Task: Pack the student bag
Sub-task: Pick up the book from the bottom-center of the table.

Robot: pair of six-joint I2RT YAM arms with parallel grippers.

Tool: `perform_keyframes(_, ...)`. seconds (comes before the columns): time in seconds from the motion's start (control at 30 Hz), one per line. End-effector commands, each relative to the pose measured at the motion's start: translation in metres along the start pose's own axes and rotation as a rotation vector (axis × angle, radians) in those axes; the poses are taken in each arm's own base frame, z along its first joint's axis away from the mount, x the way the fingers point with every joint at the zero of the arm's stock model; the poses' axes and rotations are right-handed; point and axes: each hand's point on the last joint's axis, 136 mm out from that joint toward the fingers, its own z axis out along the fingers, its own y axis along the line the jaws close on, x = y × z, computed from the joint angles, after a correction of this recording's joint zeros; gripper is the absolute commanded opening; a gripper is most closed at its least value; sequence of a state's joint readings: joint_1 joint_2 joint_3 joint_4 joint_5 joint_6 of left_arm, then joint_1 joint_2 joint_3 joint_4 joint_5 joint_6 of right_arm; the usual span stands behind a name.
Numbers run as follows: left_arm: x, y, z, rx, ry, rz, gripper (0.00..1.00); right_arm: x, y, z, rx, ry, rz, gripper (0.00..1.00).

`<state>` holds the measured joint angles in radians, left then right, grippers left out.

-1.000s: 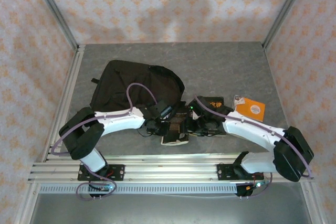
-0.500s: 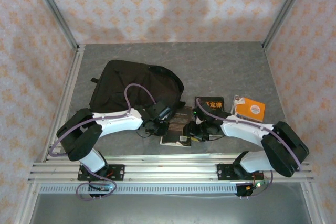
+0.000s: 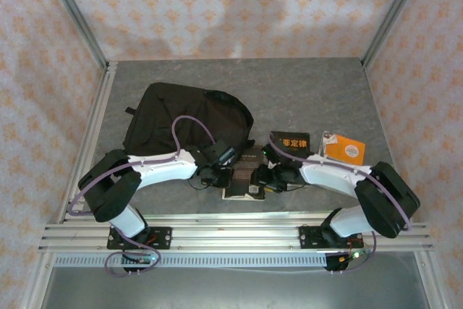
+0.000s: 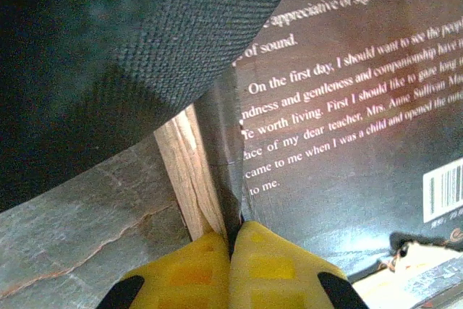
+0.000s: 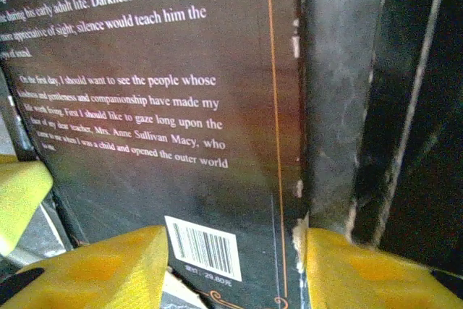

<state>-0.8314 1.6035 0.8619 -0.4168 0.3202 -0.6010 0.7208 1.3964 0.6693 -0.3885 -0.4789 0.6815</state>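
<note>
Black paperback [image 5: 145,106] lies flat on the grey stone-patterned surface [image 3: 304,92], back cover up, with white print and a barcode; taken as reference. Student bag [image 3: 184,117] sits just left of and behind it: black coarse-woven fabric, rounded top, slumped flat, its edge overhanging the book's far-left corner in the left wrist view. Right of and behind the book is a second black book with orange characters [image 3: 291,140]; farther right is an orange booklet [image 3: 347,151] with a white round mark. Left arm [image 3: 155,164] is folded low and reaches in from the left, across the bag's near edge. Left pincer [image 4: 231,262]: yellow pads pressed together at the book's near-left corner, beside the tan page edge; cannot tell whether the cover is nipped between them. Right arm [image 3: 333,175] is bent low and comes in from the right. Right pincer [image 5: 235,269]: pads well apart, set over the book's barcode end; contact not discernible.
</note>
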Motion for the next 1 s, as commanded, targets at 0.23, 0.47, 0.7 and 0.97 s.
perform_keyframes(0.23,0.034,0.008,0.021,-0.017,0.114,0.041,0.04,-0.052,-0.005,0.008,0.243,-0.105,-0.104,0.65)
perform_keyframes(0.47,0.032,0.01,0.021,-0.04,0.109,0.052,0.03,-0.068,-0.019,0.01,0.421,-0.113,-0.128,0.71)
perform_keyframes(0.7,0.035,0.022,0.019,-0.081,0.103,0.057,0.02,-0.066,-0.038,0.006,0.515,-0.103,-0.153,0.75)
perform_keyframes(0.97,0.031,0.025,0.018,-0.088,0.095,0.049,0.02,-0.052,-0.03,0.019,0.421,-0.037,-0.179,0.75)
